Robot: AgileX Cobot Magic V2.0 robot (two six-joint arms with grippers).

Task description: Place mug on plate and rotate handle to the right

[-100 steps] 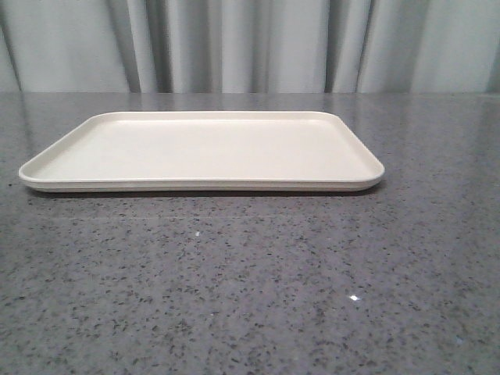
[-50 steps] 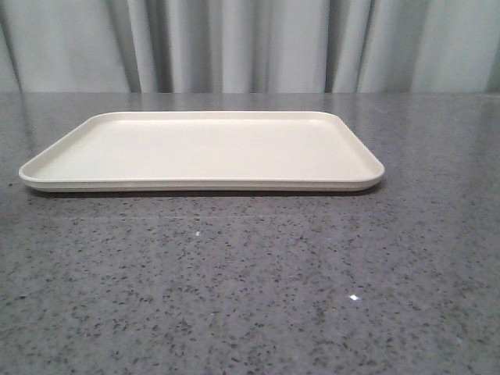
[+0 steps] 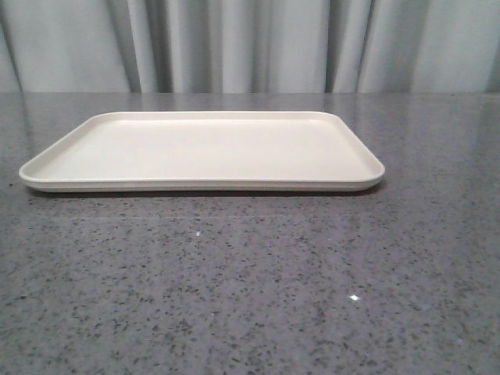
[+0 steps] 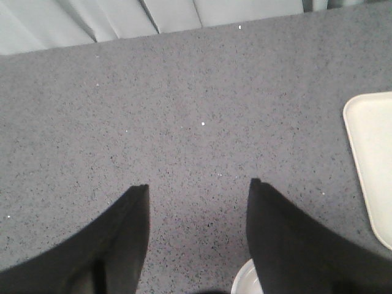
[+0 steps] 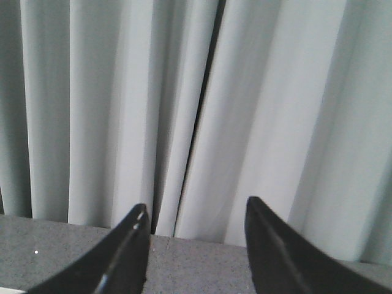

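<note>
Nothing has moved on our front view; the plate [image 3: 201, 150] still waits bare. Our left gripper [image 4: 199, 184] is wide with nothing between its fingers; a white bit, maybe the mug [image 4: 246, 282], peeks beside one finger. Our right gripper [image 5: 196, 214] is wide too

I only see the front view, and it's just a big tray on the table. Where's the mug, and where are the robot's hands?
Observer: The left gripper is open over bare grey table, with a corner of the plate nearby.
Operator: Is the mug there?
Observer: Maybe. A curved white rim peeks out close under that gripper, but too little shows to be sure.
Operator: What about the other hand?
Observer: The right gripper is open too, holds nothing, and points at the curtain.
</note>
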